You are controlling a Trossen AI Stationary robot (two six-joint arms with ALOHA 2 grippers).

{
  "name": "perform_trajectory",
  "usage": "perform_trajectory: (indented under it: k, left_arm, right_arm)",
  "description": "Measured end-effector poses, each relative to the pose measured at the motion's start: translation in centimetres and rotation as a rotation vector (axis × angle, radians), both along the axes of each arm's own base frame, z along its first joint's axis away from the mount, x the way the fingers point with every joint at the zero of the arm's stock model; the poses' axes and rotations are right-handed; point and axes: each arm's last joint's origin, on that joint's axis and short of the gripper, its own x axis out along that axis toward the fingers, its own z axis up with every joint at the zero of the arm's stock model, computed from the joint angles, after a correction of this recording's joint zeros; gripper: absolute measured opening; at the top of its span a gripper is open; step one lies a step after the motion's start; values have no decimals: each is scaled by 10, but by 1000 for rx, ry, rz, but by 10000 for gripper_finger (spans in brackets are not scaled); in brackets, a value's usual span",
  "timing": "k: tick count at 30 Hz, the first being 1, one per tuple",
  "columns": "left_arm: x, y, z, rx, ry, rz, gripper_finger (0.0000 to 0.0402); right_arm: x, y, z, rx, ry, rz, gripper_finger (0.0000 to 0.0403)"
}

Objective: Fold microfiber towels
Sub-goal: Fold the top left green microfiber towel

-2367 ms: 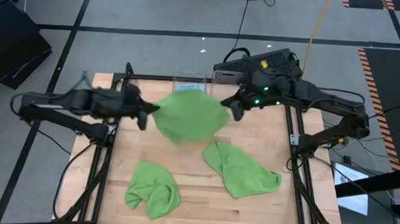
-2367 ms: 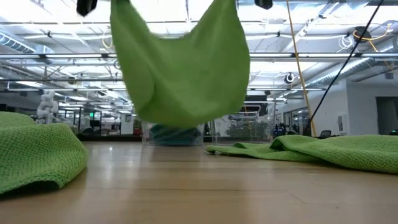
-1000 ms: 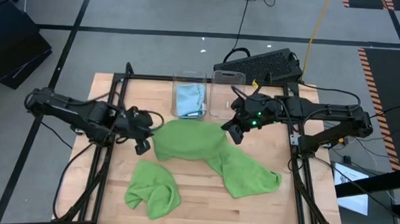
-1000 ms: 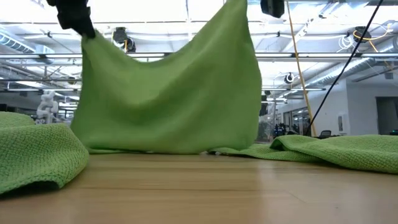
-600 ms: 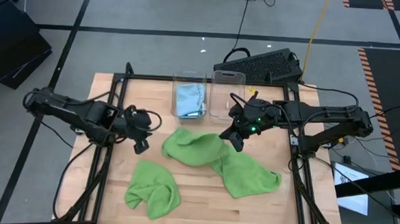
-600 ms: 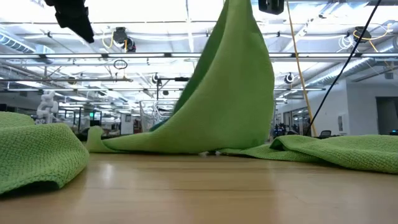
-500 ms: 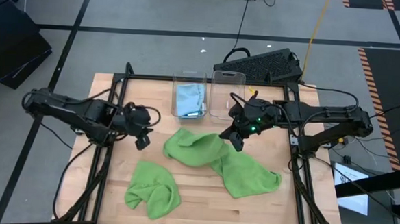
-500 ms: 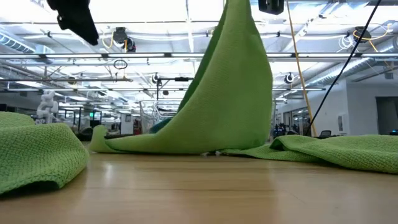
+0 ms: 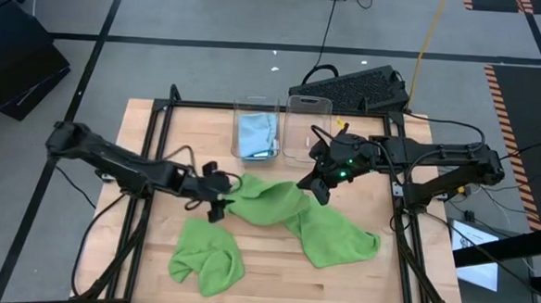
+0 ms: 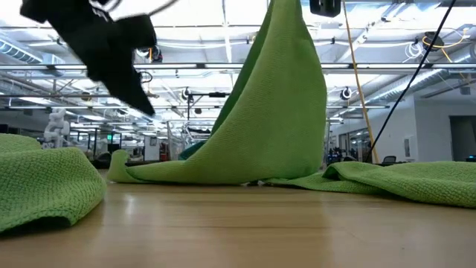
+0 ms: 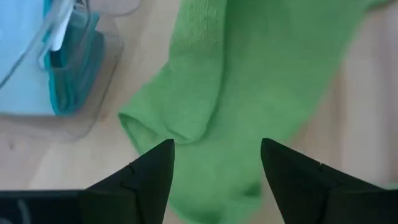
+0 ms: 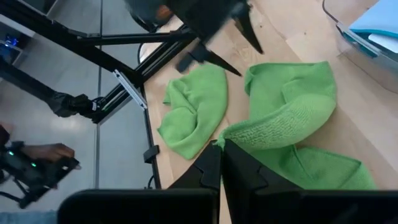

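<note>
A lime green microfiber towel (image 9: 263, 199) hangs from my right gripper (image 9: 315, 189), which is shut on it at mid-table. The towel's lower, left part (image 10: 171, 173) lies on the wood. My left gripper (image 11: 214, 177) is open and hovers just above the towel's left end (image 11: 149, 127), one finger on either side, touching nothing. Two more green towels lie on the table, one crumpled near the front left (image 9: 208, 255) and one at the right (image 9: 336, 234), with the hanging towel's right edge resting on it. My right gripper pinches an upper corner of the green towel (image 12: 239, 140) between its two shut fingers, coming slantwise from above on the table's right side. The towel hangs below in a slack cone (image 10: 279, 112), with its bottom and left end on the table.
Two clear bins (image 9: 256, 128) (image 9: 306, 126) stand at the far middle; the left one holds light blue cloth. A dark metal frame (image 9: 149, 164) runs along the table's sides. Bare wood lies at the near middle (image 9: 273, 272).
My left gripper has let go of the towel's left corner. That half has fallen to the table while the right corner stays raised. The left gripper has then dropped and gone toward the table's right, over the fallen end.
</note>
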Motion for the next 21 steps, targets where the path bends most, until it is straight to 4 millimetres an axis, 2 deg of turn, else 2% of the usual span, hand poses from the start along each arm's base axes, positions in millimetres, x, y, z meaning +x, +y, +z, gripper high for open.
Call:
perform_trajectory:
  k: [5,8,14,21]
  left_arm:
    - [21,-3,-33,111,69,-14,243]
    - [27,-2,-49,153,113,26,243]
    - [39,-4,-50,141,72,97,243]
    - [41,-1,-64,165,128,93,243]
  right_arm:
    - [0,0,-1,8,8,-5,0]
    - [-1,0,-1,18,15,-11,0]
    - [-1,0,-1,24,17,-15,0]
    - [0,0,-1,24,13,-16,0]
